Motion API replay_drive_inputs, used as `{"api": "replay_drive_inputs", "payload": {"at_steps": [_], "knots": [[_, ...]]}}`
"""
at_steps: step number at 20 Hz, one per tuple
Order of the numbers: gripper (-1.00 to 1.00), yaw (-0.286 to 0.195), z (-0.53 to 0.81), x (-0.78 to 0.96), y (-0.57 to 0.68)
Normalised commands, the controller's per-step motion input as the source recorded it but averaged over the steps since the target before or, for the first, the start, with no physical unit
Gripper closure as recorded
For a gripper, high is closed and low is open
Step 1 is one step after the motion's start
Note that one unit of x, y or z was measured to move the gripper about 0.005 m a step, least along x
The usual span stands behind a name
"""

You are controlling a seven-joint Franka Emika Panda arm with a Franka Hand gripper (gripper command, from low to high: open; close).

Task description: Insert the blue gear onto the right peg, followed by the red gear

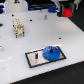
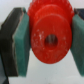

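In the wrist view the red gear (image 2: 49, 30) fills the picture, toothed, with a dark centre hole. My gripper (image 2: 49, 40) is shut on it, one teal pad (image 2: 22, 42) on each side. The exterior view shows the arm (image 1: 66, 6) high at the far right edge, well away from the grey black-framed plate (image 1: 35, 61) near the front. On the right part of that plate lies the blue gear (image 1: 51, 52). It covers the spot of the right peg, whose dark tip shows through the centre hole. The plate's left pin (image 1: 36, 55) stands bare.
A beige block-like object (image 1: 18, 27) stands on the white table at the exterior view's left. A small light grey upright piece (image 1: 46, 16) is near the back, and a small dark spot (image 1: 31, 20) lies beside it.
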Motion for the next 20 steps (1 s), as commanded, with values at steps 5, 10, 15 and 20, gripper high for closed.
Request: {"api": "replay_drive_inputs", "payload": {"at_steps": [5, 10, 15, 20], "knots": [[1.00, 0.000, 0.35, 0.81, -0.08], [1.00, 0.000, 0.30, 0.80, -0.11], [1.00, 0.000, 0.23, 0.80, -0.15], [1.00, 0.000, 0.16, 0.76, -0.20]]}}
